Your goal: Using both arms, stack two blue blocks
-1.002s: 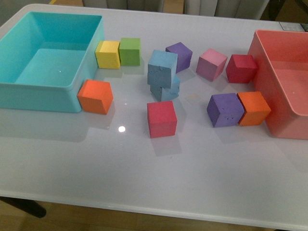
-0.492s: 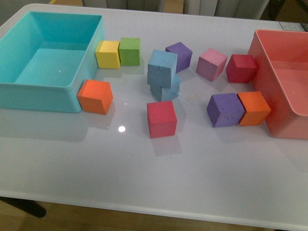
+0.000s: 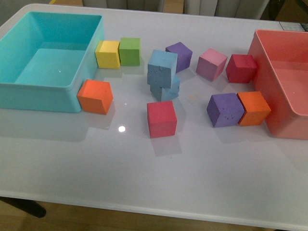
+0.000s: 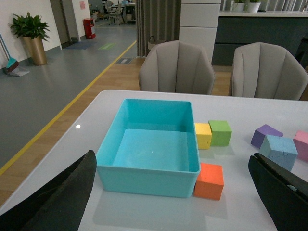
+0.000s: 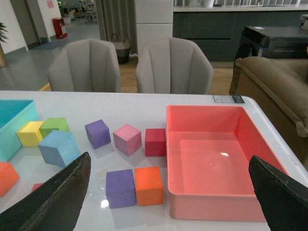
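Observation:
One blue block (image 3: 162, 68) rests slightly askew on top of the other blue block (image 3: 167, 90) near the middle of the table; the pair leans a little. The top block also shows in the left wrist view (image 4: 279, 150) and the right wrist view (image 5: 59, 147). Neither arm appears in the front view. My left gripper (image 4: 173, 202) is open, held back from the blocks above the table near the teal bin, with nothing between its fingers (image 4: 62, 202). My right gripper (image 5: 171, 202) is open and empty too, held back above the coral bin's side.
A teal bin (image 3: 14, 86) stands at the left and a coral bin (image 3: 284, 120) at the right. Around the stack lie a red cube (image 3: 161, 119), an orange cube (image 3: 95, 96), yellow (image 3: 108, 54) and green (image 3: 130, 51) cubes, and purple cubes (image 3: 224, 109).

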`<state>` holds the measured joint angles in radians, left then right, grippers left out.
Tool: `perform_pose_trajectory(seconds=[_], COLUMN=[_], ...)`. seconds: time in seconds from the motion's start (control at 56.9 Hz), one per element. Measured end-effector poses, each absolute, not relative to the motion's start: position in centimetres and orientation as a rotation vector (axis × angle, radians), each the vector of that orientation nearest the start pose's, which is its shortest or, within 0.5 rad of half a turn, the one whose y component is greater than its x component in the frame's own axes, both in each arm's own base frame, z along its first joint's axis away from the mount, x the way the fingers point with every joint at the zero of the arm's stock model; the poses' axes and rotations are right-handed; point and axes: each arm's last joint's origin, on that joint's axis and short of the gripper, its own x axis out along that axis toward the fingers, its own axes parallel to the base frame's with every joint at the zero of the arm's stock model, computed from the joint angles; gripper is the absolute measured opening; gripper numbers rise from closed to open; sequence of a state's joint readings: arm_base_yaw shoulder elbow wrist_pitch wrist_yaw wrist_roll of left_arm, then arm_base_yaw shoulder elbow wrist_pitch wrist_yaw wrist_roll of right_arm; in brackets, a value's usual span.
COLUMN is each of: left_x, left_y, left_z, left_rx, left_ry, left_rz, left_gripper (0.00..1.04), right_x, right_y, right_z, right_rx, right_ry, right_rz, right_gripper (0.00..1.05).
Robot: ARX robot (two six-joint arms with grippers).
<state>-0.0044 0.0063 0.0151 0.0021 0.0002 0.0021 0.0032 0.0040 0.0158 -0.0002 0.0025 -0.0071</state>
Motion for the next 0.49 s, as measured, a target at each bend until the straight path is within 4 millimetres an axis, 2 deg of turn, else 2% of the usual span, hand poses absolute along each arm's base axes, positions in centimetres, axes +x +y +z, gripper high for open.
perform_pose_trajectory(seconds=[0.492], left_x=[9.72], left_y=[-0.04], left_z=[16.84], left_rx=[0.002], left_ry=[-0.011], left_rz=[-0.005], left_gripper=[0.96], right_x=[9.7], right_y=[0.03], right_z=[16.86], right_rx=[-0.007], right_ry=[-0.012], right_rz=[0.001], right_gripper=[0.96])
